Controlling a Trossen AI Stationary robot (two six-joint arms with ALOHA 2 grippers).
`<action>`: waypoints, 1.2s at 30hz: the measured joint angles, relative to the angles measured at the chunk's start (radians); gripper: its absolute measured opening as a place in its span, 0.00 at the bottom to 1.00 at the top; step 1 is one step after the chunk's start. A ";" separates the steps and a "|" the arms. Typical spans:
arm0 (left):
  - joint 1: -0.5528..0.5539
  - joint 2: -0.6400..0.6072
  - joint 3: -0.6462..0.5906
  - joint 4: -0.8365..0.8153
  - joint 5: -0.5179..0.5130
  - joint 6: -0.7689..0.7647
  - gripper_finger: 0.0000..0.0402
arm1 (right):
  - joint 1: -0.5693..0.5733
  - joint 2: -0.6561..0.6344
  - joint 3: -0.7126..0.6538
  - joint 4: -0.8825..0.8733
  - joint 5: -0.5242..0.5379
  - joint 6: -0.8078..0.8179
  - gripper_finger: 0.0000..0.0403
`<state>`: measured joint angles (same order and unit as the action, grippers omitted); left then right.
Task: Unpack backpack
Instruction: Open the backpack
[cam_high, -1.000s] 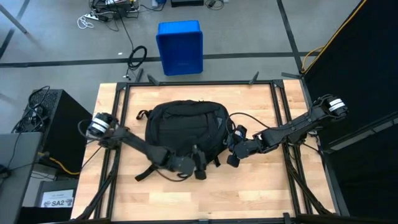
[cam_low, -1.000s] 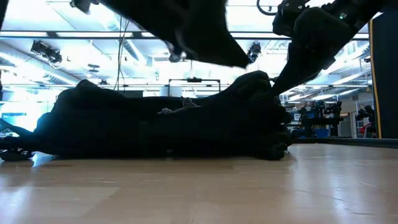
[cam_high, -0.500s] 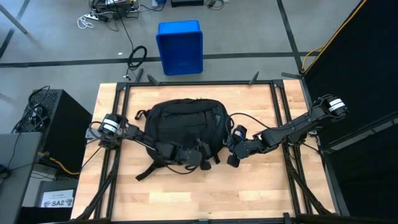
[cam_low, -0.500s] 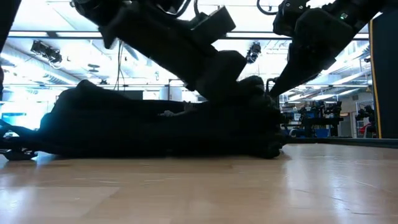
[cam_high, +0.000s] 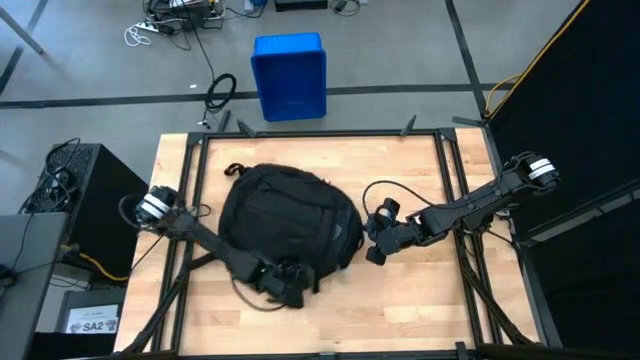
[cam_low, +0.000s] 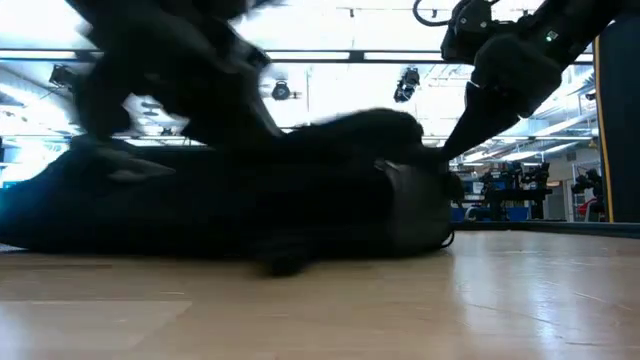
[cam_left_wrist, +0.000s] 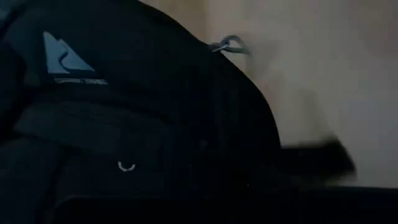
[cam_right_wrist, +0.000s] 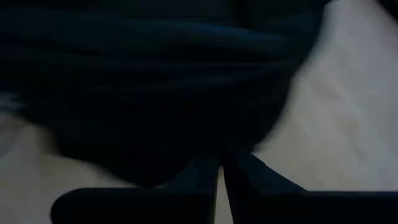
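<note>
Right now the backpack (cam_high: 288, 218) lies flat near the middle of the wooden table (cam_high: 420, 300), a big black rounded lump with a small loop at its far end. Seen from table height it spreads low and wide across the boards (cam_low: 250, 215).

The left gripper (cam_high: 290, 288) sits at the pack's near edge, where the loose straps trail out. Its fingers are closed, and they seem to be pinching strap or fabric there, though everything is black on black and the exact hold is hard to make out. Its wrist camera looks along the pack's face, where a pale mountain-shaped logo (cam_left_wrist: 65, 57) and a small metal ring (cam_left_wrist: 127, 165) show.

The right gripper (cam_high: 372, 252) is just beside the pack's right edge, fingers pressed together with only a thin slit between them (cam_right_wrist: 222, 180). Whether any fabric is caught in them I cannot tell.

Beyond the table a blue bin (cam_high: 288, 75) stands on the floor.
</note>
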<state>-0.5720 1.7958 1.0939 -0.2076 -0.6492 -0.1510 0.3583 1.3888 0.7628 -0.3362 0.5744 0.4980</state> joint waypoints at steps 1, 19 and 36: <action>-0.023 -0.018 0.000 -0.010 -0.018 -0.008 0.00 | -0.002 0.000 0.000 -0.016 0.009 0.008 0.00; -0.189 -0.139 -0.060 0.051 -0.081 0.140 0.00 | -0.017 0.000 0.000 0.273 -0.068 -0.402 0.00; -0.145 -0.411 -0.828 1.058 -0.016 0.141 0.00 | -0.011 0.170 0.001 0.477 -0.371 -0.385 0.00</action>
<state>-0.7169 1.3844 0.2658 0.8501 -0.6651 -0.0101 0.3474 1.5583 0.7635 0.1411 0.2037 0.1135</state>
